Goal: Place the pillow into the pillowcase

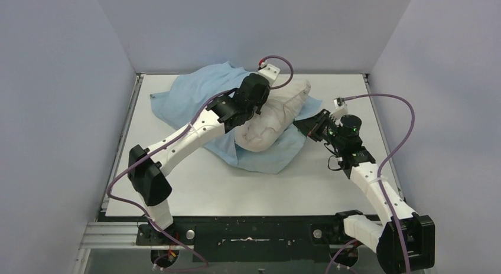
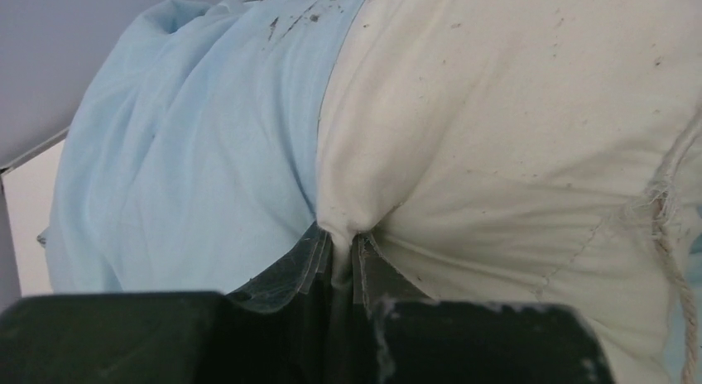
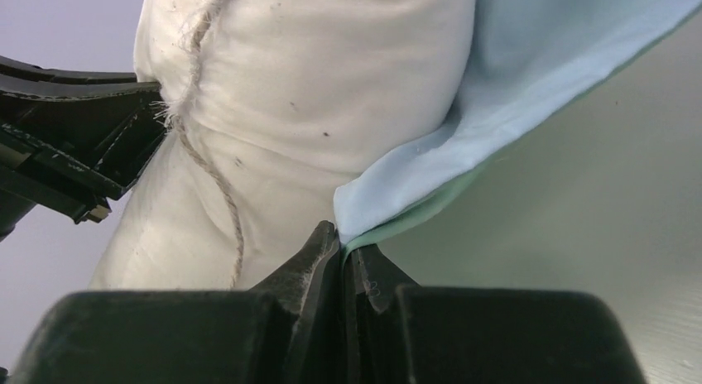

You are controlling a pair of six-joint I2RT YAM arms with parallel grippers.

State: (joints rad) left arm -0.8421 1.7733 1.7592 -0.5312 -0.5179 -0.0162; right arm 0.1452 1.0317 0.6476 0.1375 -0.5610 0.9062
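Observation:
The off-white pillow (image 1: 277, 117) lies on the light blue pillowcase (image 1: 195, 94) at the back middle of the table. Its far left part is covered by blue cloth. My left gripper (image 1: 260, 88) rests on top of the pillow and is shut on a pinch of pillow fabric (image 2: 497, 152), right beside the pillowcase edge (image 2: 190, 177). My right gripper (image 1: 304, 125) is at the pillow's right side, shut on the pillowcase edge (image 3: 463, 136), light blue above and teal beneath. The pillow (image 3: 314, 94) bulges just left of it, with a frayed string (image 3: 207, 160) hanging down.
The white table (image 1: 248, 185) has grey walls on three sides. Purple cables loop above both arms. The left arm's black housing (image 3: 66, 152) shows at the left in the right wrist view.

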